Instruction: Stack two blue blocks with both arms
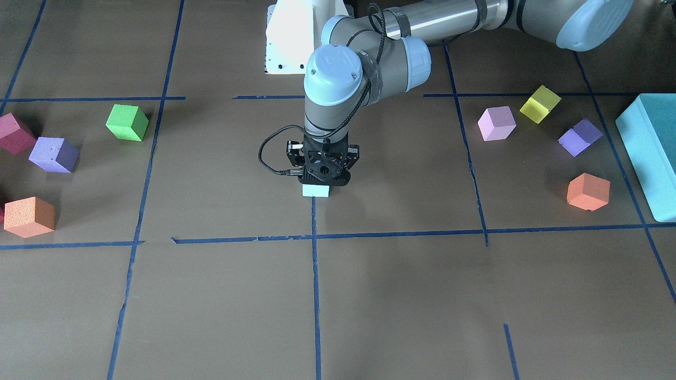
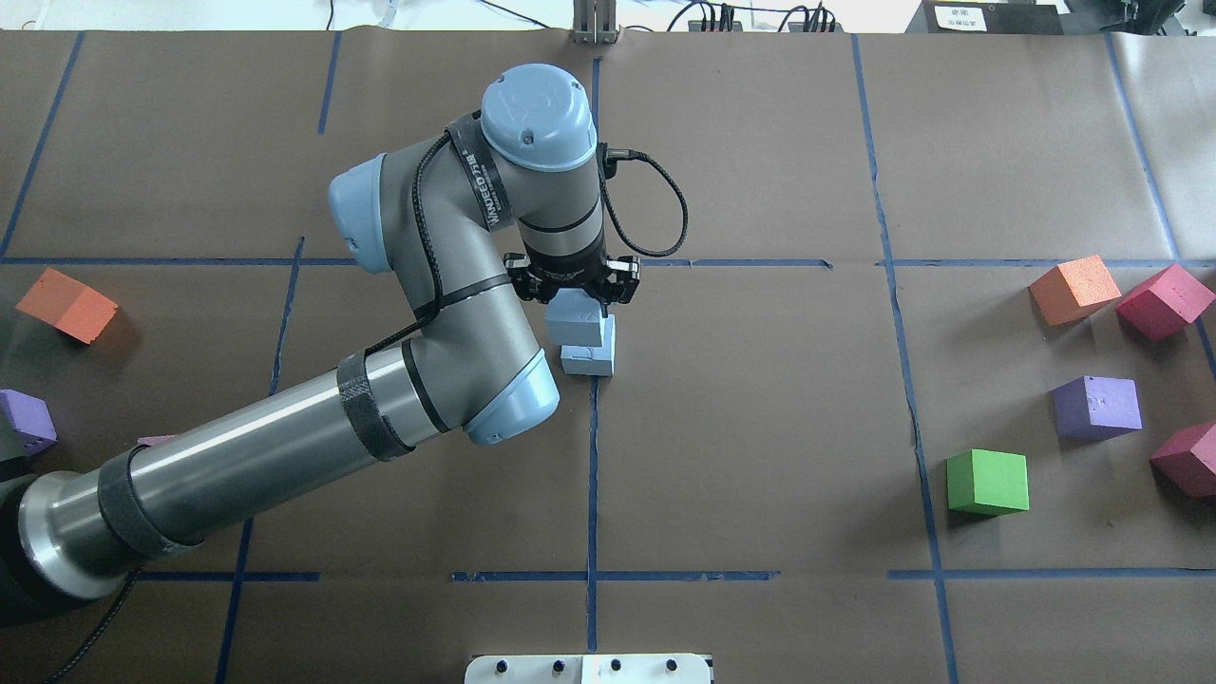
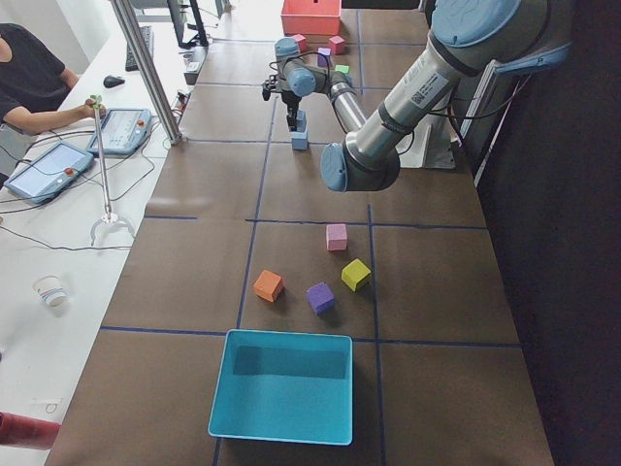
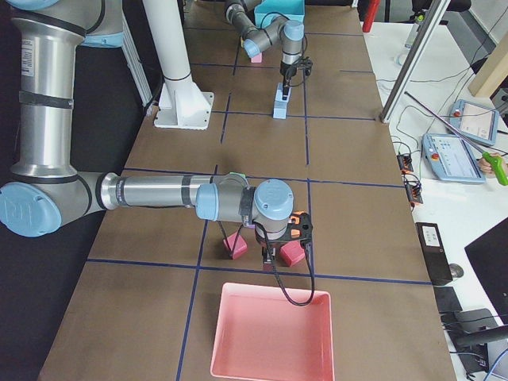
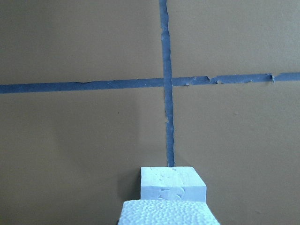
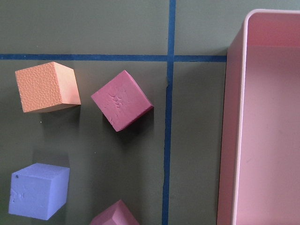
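Observation:
My left gripper (image 2: 576,302) is at the table's middle and points straight down. It is shut on the deeper blue block (image 2: 576,325). That block sits on or just over the paler blue block (image 2: 589,359), which rests on the paper over a tape line. The left wrist view shows the held block (image 5: 166,214) at the bottom edge and the lower block (image 5: 173,185) just beyond it. In the front view one pale block (image 1: 316,191) shows under the gripper (image 1: 323,178). My right gripper (image 4: 279,251) shows only in the right side view, high over red cubes; I cannot tell its state.
A pink tray (image 4: 274,333) lies by my right gripper and a teal box (image 1: 652,153) on the left side. Loose cubes lie on the right, among them green (image 2: 988,482), purple (image 2: 1097,407) and orange (image 2: 1073,288). An orange cube (image 2: 66,304) lies on the left.

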